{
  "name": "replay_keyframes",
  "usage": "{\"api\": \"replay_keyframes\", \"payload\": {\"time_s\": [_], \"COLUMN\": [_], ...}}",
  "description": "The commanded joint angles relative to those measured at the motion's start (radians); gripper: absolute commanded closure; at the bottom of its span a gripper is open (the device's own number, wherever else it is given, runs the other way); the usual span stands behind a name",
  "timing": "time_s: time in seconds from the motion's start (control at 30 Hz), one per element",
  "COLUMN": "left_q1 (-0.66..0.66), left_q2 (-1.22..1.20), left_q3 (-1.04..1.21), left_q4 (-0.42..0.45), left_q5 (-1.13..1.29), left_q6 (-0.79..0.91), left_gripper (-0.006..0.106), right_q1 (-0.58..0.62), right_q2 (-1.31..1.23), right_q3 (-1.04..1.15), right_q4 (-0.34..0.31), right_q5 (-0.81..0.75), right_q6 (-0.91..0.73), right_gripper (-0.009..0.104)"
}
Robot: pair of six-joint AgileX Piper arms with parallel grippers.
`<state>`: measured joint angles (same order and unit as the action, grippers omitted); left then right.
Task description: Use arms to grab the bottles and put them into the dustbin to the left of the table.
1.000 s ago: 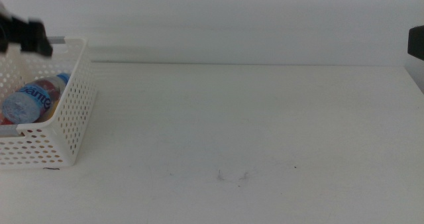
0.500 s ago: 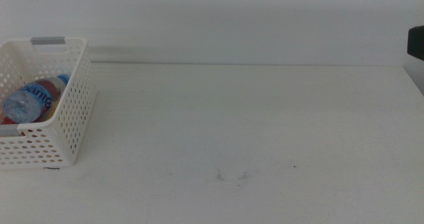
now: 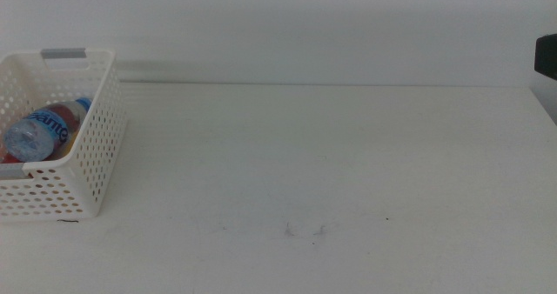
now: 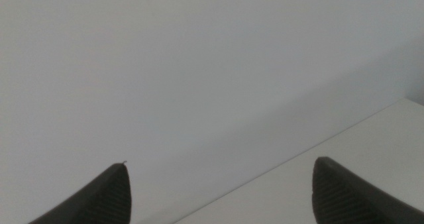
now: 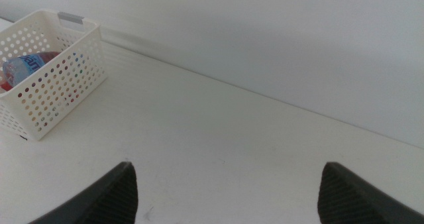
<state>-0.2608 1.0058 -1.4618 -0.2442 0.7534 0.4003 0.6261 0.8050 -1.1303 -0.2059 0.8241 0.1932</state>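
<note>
The white perforated dustbin [image 3: 103,111] stands at the table's [image 3: 331,155] left end. Inside it lies the clear blue-capped water bottle [image 3: 39,129] on its side, with a sliver of red [image 3: 7,157] beneath it. The right wrist view shows the same dustbin [image 5: 63,85] and bottle [image 5: 25,63] far off. My right gripper [image 5: 226,164] is open above the table with nothing between its jaws. My left gripper [image 4: 220,163] is also open and empty, facing the plain wall. Only the tip of my right gripper appears in the middle view.
The dark tip of my right gripper juts in at the right edge of the middle view. Faint scuff marks [image 3: 305,230] dot the table near its front. A pale wall runs behind the table's far edge.
One second ago a black gripper hung over the dustbin's far left corner; it has drawn out of the middle view. The bottles in the dustbin have not moved.
</note>
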Motion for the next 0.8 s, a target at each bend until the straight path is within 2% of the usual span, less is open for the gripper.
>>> {"api": "replay_keyframes", "payload": {"time_s": [0.0,0.2,0.23,0.33,0.47,0.57,0.67,0.77], "left_q1": [-0.007,-0.007,-0.005,0.021,0.077,0.132,0.154,0.16], "left_q2": [-0.004,0.0,0.007,-0.06,-0.214,-0.354,-0.513,-0.645], "left_q3": [0.003,0.003,0.024,0.161,0.507,0.752,0.942,1.088], "left_q4": [-0.007,0.001,0.004,-0.002,0.008,0.042,0.041,0.0], "left_q5": [-0.018,-0.025,-0.04,-0.229,-0.448,-0.506,-0.504,-0.504], "left_q6": [-0.011,-0.011,-0.013,-0.013,-0.013,-0.013,-0.013,-0.013], "left_gripper": [0.007,0.007,0.007,0.007,0.007,0.007,0.007,0.007], "right_q1": [0.0,0.0,0.0,-0.016,-0.095,-0.204,-0.33,-0.45], "right_q2": [-0.002,-0.002,-0.004,-0.046,-0.138,-0.227,-0.342,-0.456], "right_q3": [-0.007,-0.007,0.033,0.129,0.295,0.427,0.563,0.705], "right_q4": [-0.005,-0.005,-0.043,-0.073,0.038,0.064,0.09,0.156], "right_q5": [-0.01,-0.01,-0.033,-0.075,-0.103,-0.227,-0.401,-0.435], "right_q6": [-0.002,-0.002,-0.002,-0.002,-0.002,-0.002,-0.002,-0.002], "right_gripper": [0.021,0.021,0.021,0.021,0.021,0.021,0.021,0.021]}}
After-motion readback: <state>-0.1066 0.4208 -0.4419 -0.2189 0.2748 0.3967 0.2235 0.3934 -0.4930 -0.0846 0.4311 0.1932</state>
